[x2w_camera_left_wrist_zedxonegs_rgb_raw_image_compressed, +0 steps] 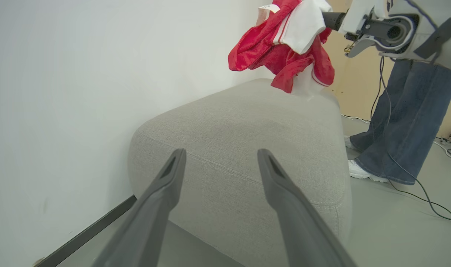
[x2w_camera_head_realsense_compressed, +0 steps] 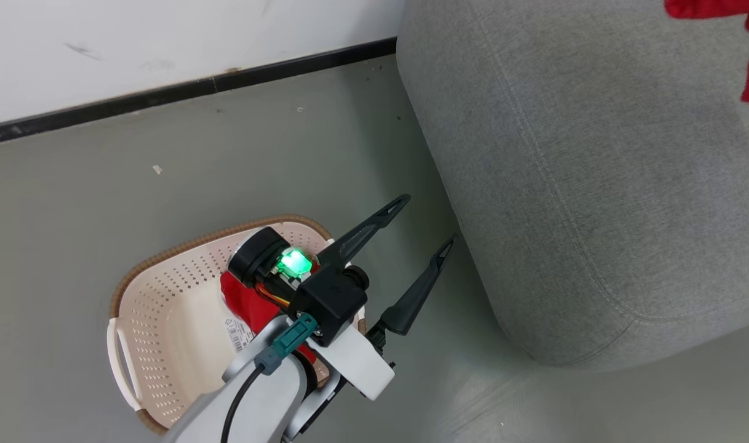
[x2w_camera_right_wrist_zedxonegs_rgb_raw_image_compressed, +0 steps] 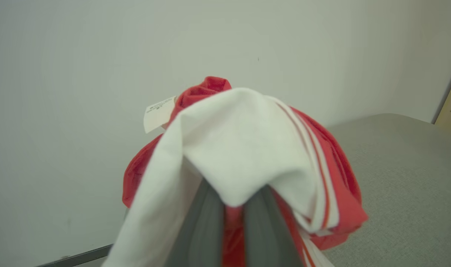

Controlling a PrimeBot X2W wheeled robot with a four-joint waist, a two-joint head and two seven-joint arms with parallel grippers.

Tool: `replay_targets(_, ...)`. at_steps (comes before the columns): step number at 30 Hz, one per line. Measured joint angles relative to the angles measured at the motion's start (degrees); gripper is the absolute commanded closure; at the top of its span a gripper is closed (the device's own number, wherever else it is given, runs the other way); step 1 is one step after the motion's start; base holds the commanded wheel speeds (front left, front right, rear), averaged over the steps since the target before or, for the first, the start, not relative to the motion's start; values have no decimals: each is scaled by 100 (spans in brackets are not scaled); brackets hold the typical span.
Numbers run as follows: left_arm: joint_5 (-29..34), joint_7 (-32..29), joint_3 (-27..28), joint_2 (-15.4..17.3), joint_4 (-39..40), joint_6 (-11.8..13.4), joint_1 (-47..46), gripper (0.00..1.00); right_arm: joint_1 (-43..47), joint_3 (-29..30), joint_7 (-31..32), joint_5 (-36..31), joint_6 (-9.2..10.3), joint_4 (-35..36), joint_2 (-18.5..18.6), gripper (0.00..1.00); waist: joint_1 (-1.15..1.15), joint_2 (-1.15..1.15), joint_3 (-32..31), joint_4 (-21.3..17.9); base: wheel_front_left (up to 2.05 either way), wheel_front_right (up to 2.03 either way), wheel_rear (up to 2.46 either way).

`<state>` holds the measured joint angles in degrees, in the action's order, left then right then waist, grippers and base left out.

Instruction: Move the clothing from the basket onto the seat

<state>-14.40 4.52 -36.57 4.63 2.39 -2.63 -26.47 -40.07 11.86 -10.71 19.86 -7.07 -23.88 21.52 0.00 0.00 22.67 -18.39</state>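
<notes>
Grey floor by a white wall – large grey fabric sofa (x2w_camera_head_realsense_compressed: 596,184) stands near a small oval cream plastic basket (x2w_camera_head_realsense_compressed: 165,295). Left gripper (x2w_camera_head_realsense_compressed: 428,219) hangs over the basket's edge, fingers spread wide, empty. Right gripper (x2w_camera_right_wrist_zedxonegs_rgb_raw_image_compressed: 232,222) pinches a bright red white-trimmed garment (x2w_camera_left_wrist_zedxonegs_rgb_raw_image_compressed: 281,55) above the sofa – another red garment (x2w_camera_head_realsense_compressed: 245,304) lies in the basket.
</notes>
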Motion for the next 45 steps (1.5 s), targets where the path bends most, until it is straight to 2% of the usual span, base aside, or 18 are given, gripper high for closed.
replay_targets(5,53,-20,62,48,130,55,-150,0,-369,424,-82,-41,-1,-330,247,100,0,0,267,110,0,0,0)
replay_targets(10,152,-25,64,56,236,56,-342,0,-572,648,-193,-142,0,-638,265,100,0,0,517,239,0,0,0)
replay_targets(23,346,-15,-65,31,335,35,-766,0,-615,645,-347,-357,-1,-1187,-26,100,0,0,1085,597,0,0,0)
replay_targets(30,346,60,-229,7,302,-118,-923,0,-460,856,-366,-270,-1,-1151,-52,100,0,0,1291,758,0,0,0)
replay_targets(31,345,64,-242,-1,291,-151,-954,0,-413,927,-370,-266,-1,-1116,-40,90,0,0,1313,779,0,0,0)
replay_targets(33,346,113,-224,-4,247,-151,-979,0,-361,940,-376,-214,0,-968,-46,51,0,0,1343,798,0,0,0)
replay_targets(34,345,115,-221,0,215,-152,-981,0,-355,934,-375,-214,-1,-901,-59,16,0,0,1346,793,0,0,0)
replay_targets(35,345,123,-222,5,193,-156,-981,0,-342,924,-375,-231,-1,-815,-62,0,0,0,1347,787,0,0,0)
replay_targets(45,333,272,-252,30,-41,-214,-1067,0,161,989,-390,-151,-1,-359,-89,0,0,0,1284,668,0,0,0)
